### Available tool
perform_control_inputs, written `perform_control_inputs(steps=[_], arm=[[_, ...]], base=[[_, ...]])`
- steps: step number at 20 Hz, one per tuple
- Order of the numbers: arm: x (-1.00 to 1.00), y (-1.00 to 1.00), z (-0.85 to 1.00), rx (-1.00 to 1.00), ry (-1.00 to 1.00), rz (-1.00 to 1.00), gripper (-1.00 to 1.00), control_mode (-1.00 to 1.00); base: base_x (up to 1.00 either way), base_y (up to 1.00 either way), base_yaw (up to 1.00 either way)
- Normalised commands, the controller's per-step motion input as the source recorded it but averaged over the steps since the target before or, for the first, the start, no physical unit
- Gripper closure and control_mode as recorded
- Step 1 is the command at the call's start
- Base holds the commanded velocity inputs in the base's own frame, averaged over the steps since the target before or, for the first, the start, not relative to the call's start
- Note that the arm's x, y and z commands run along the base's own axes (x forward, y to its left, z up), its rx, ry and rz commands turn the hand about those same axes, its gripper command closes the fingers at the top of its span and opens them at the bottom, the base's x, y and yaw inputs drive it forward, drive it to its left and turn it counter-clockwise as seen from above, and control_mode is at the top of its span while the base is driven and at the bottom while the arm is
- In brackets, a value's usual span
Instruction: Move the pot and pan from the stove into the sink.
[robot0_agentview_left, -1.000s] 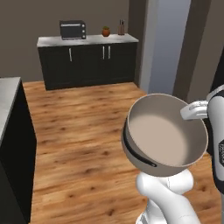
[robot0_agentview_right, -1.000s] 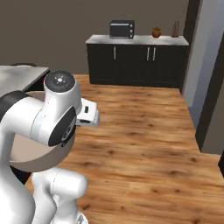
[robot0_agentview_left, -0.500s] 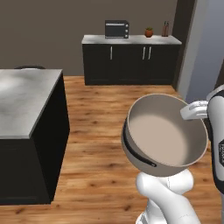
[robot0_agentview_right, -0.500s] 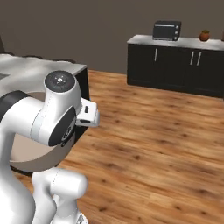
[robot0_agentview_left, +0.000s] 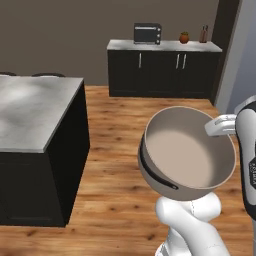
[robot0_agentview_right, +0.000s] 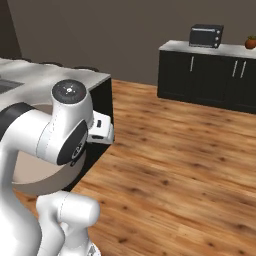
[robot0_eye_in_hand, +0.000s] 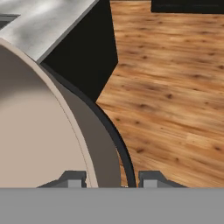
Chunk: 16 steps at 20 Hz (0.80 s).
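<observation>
My pincer (robot0_eye_in_hand: 111, 181) is clamped on the pot (robot0_agentview_left: 187, 152): in the hand view its two fingertips (robot0_eye_in_hand: 72, 178) straddle the rim and the dark side handle, one tip inside the wall and one outside. The pot hangs in the air off my hand, tilted steeply so its mouth faces the left base camera, well above the wooden floor (robot0_agentview_left: 120, 150). From the pincer the bowl spreads away and to the hand view's left.

The pot is wide and deep, matte beige-tan inside and out, with nothing in it. A thin dark handle curves along its lower outer wall in the left base view; in the hand view the same dark band runs beside the rim down to my fingers.

Past the pot stands a dark island with a grey top, the table (robot0_agentview_left: 35, 112). Far beyond the pincer, a black cabinet (robot0_agentview_left: 160, 70) against the wall carries a small oven (robot0_agentview_left: 147, 33).
</observation>
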Motion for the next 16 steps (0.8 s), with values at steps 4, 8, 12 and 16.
perform_control_inputs(steps=[4,8,12,16], arm=[[0.00,0.00,0.00,0.00,0.00,0.00,1.00,1.00],[0.00,0.00,0.00,0.00,0.00,0.00,1.00,1.00],[0.00,0.00,0.00,0.00,0.00,0.00,1.00,1.00],[0.00,0.00,0.00,0.00,0.00,0.00,1.00,1.00]], base=[[0.00,0.00,-0.01],[0.00,0.00,-0.12],[-0.03,0.00,-0.15],[-0.06,0.01,-0.01]])
